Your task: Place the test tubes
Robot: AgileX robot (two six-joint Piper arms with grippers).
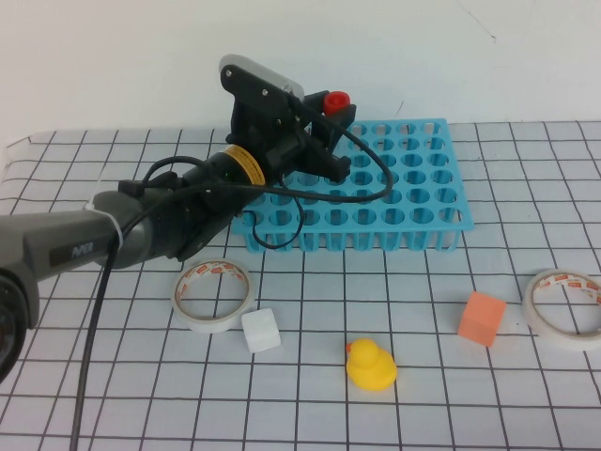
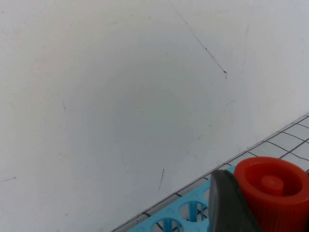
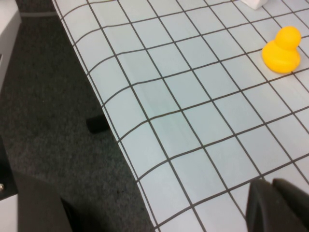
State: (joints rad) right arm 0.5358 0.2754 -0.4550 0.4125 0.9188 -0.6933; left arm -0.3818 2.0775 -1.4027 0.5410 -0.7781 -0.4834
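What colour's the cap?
Red cap; left wrist view. Left hand grips it over rack; right hand at table's edge.

Left arm [image 1: 141,230] crossing from frame left, left gripper [image 1: 331,117] clamping a test tube [image 1: 335,99] over the rack [image 1: 423,178] at its upper-left holes, right-hand holes clear from above, tape roll [image 1: 213,296], white cube [image 1: 261,331], duck [image 1: 370,365], orange cube [image 1: 482,318], second tape roll [image 1: 566,308] dotting the lower counter [image 1: 113,395], right gripper [image 3: 273,193] at the counter's edge
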